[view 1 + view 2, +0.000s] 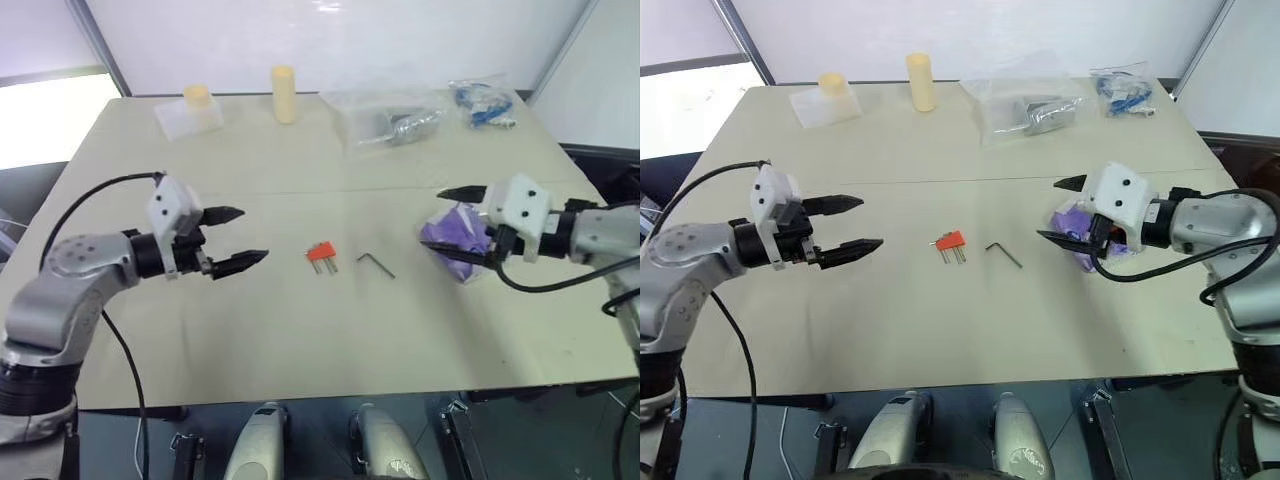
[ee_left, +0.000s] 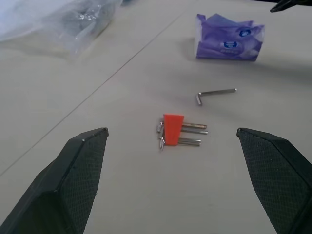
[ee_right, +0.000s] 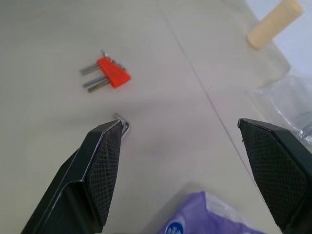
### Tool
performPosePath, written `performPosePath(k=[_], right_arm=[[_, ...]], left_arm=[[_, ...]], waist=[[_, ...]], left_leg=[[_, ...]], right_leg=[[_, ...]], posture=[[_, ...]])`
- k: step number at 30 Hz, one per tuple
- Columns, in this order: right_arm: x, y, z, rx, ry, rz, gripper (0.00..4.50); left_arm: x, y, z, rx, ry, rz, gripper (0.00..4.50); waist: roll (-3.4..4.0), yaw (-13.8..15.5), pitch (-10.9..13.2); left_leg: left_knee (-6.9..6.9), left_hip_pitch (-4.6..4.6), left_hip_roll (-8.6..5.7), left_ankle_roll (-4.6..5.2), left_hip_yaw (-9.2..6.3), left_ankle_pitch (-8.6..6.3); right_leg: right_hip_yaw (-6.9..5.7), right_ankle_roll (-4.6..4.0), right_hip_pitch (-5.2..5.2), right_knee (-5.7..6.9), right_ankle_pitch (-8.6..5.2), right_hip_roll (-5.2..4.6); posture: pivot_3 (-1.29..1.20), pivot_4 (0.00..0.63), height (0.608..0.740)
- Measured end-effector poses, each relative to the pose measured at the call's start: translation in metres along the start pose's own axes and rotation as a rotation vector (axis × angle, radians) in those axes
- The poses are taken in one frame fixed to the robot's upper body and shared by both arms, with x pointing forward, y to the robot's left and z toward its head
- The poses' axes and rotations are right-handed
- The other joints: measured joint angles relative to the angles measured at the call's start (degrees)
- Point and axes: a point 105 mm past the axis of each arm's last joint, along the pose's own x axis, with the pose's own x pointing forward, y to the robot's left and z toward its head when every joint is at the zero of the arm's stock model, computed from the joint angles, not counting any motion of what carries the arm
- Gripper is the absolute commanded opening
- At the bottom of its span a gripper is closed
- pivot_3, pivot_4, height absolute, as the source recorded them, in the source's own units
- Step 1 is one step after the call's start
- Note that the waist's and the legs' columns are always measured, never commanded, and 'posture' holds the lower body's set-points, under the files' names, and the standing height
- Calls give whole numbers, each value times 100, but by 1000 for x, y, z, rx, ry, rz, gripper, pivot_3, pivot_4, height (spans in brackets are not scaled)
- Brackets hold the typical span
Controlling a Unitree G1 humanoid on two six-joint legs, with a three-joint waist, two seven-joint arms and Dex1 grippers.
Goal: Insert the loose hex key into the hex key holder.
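Note:
The hex key holder (image 1: 321, 253), a small red-orange block with short silver keys sticking out toward the near side, lies flat in the middle of the beige table (image 1: 300, 330). Just to its right lies the loose hex key (image 1: 377, 263), a thin silver L-shaped rod, also flat on the table. My left gripper (image 1: 236, 238) hovers open to the left of the holder, pointing at it, with nothing between its fingers. My right gripper (image 1: 449, 222) hovers open to the right of the key, above a purple packet (image 1: 456, 241). The holder (image 2: 173, 129) and key (image 2: 216, 92) show in the left wrist view.
At the back of the table stand a cream cylinder (image 1: 285, 93), a clear box with a yellow piece (image 1: 192, 110), a clear bag of metal parts (image 1: 392, 118) and a bag of blue parts (image 1: 482, 102). A black cable (image 1: 85, 200) loops by my left arm.

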Motion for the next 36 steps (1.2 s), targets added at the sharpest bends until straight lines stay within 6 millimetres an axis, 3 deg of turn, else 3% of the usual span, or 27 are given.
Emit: performPosePath(k=[5,14,27,36], right_arm=[[-7,-12,0,-8,18,-16,3929],[-7,-11,-3,1,23,-15,3929],[-11,12,-15,68,78,-47,3929],[-10,32,-39,79,160,-52,3929]], left_arm=[[-1,4,1,-24,1,2,4449],[2,2,-1,-54,-5,4,4449],[12,-4,-9,-62,7,-22,4449],[14,-3,-6,-53,2,-25,4449]], waist=[[0,-11,0],[0,-3,0],[0,5,0],[-1,6,0]], left_leg=[[-1,1,2,0,4,0],[-1,-2,2,0,3,0],[0,-3,1,0,2,0],[2,-2,1,0,4,0]], right_leg=[[2,-1,-3,0,0,1],[2,0,-4,0,0,0],[2,0,-4,1,0,1],[2,1,-2,1,0,2]], posture=[[0,150,740],[0,150,740],[0,150,740],[0,150,740]])
